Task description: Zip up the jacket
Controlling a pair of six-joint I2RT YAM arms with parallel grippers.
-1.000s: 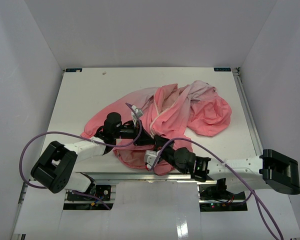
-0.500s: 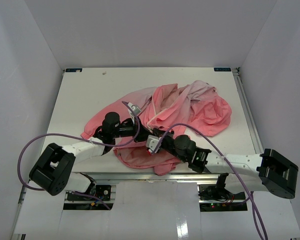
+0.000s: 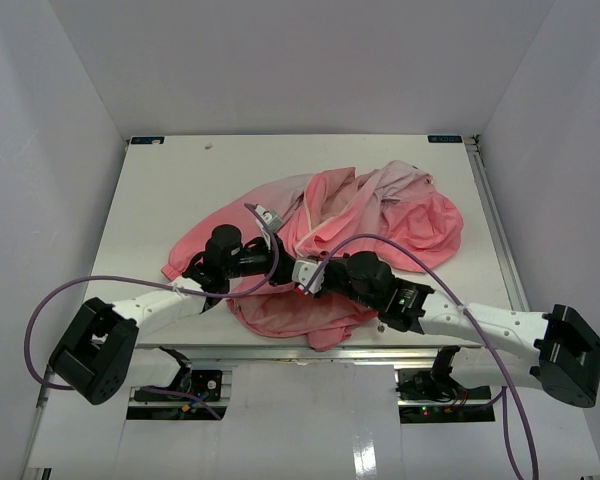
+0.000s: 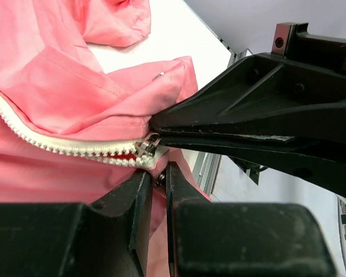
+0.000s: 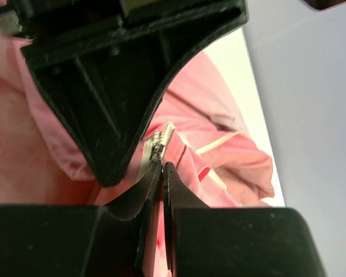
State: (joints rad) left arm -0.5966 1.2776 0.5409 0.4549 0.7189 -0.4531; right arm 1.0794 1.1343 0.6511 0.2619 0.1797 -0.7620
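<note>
The right gripper (image 5: 162, 166) has its jaws pressed fully together, and the right wrist view indicates they are pinched on the small silver metal pull of the zipper slider (image 4: 148, 144). The contact is partly masked by the fingertips, so treat the hold as probable. The left gripper (image 4: 159, 173) is closed to a narrow slit on the thin fabric of the hem just below the slider. A small metal stud sits at its fingertips.

The large salmon-pink jacket of thin soft fabric (image 3: 380, 215) lies crumpled on the white table (image 3: 180, 180), across the middle. One lobe reaches the near edge. Both grippers meet on this lobe, close to the centre of the near edge.

Step in hand: the slider is seated at the bottom end of the white-toothed zipper (image 4: 63, 147). Beyond it the two tooth rows part, so closure appears barely begun.

Next move:
1. The left gripper anchors the hem.
2. The right gripper draws the pull along the teeth, away from the anchor (keep the line of pull parallel to the tape).
3. Loose fabric folded beside the track may jam the slider.
</note>
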